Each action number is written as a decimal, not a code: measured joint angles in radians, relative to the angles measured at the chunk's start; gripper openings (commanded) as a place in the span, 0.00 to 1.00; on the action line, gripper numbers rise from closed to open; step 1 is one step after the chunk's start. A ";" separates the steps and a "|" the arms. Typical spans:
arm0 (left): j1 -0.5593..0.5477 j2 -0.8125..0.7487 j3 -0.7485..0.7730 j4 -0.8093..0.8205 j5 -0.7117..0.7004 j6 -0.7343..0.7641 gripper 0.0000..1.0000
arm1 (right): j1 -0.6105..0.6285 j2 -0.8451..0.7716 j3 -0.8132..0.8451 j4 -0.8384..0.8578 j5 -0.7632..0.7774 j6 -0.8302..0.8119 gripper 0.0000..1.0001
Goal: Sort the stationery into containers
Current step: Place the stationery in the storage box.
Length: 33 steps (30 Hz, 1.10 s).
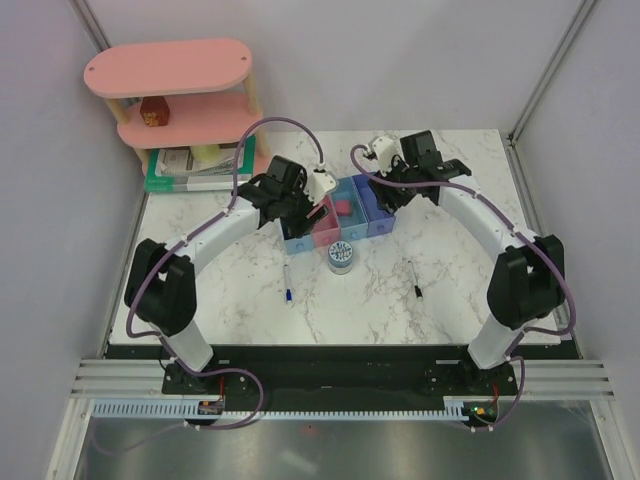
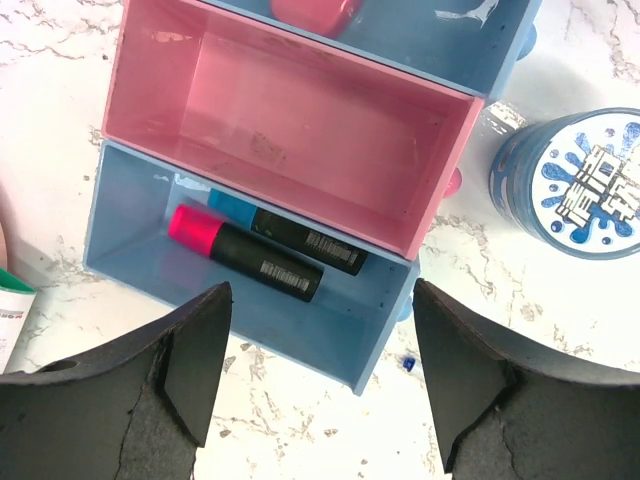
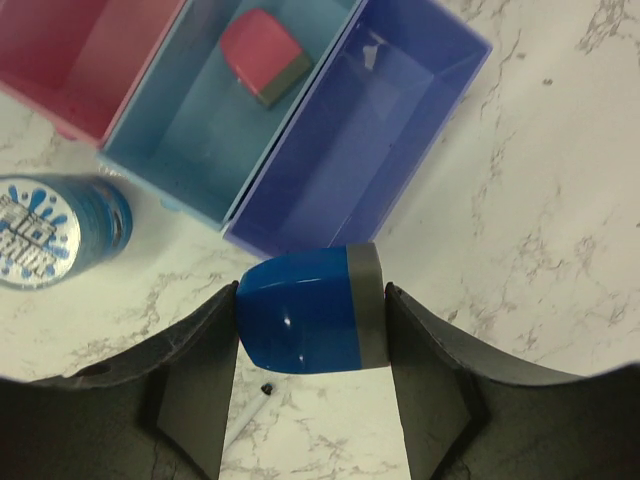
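Your right hand (image 3: 310, 300) is clamped on a rounded blue block with a grey band (image 3: 300, 312), one finger pressed to each side. The block sits low centre in the wrist view, over the white marbled desk (image 3: 540, 200). It is just short of the near corner of the darker blue rectangular plastic bin (image 3: 380, 120), which looks empty.

Up-left of that bin, the light blue plastic bin (image 3: 190, 140) holds a pink eraser (image 3: 262, 55). The pink plastic bin (image 3: 60, 50) comes next, and the round blue-and-white tin (image 3: 50, 230) stands at the left edge.

You are in the carry step. I judge the next move is to bring the block up-frame until it hangs squarely over a bin, then let go. The wrist points down at the desk.

Your left hand (image 2: 320, 350) is spread wide and empty above the outer light blue bin (image 2: 130, 230), where two black markers (image 2: 270, 268) lie.
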 measured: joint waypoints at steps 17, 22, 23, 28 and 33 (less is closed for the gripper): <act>0.102 -0.196 -0.203 -0.007 -0.001 -0.001 0.79 | 0.083 0.343 0.277 0.080 -0.060 0.092 0.61; 0.146 -0.208 -0.214 -0.001 0.005 -0.002 0.79 | 0.108 0.373 0.277 0.103 -0.068 0.100 0.61; 0.145 -0.208 -0.215 -0.002 0.011 -0.003 0.79 | 0.110 0.378 0.273 0.106 -0.068 0.100 0.61; 0.141 -0.204 -0.215 0.000 0.069 -0.018 0.79 | 0.115 0.390 0.227 0.129 -0.076 0.100 0.61; 0.141 -0.195 -0.215 0.000 0.120 -0.032 0.78 | 0.121 0.406 0.212 0.152 -0.079 0.100 0.62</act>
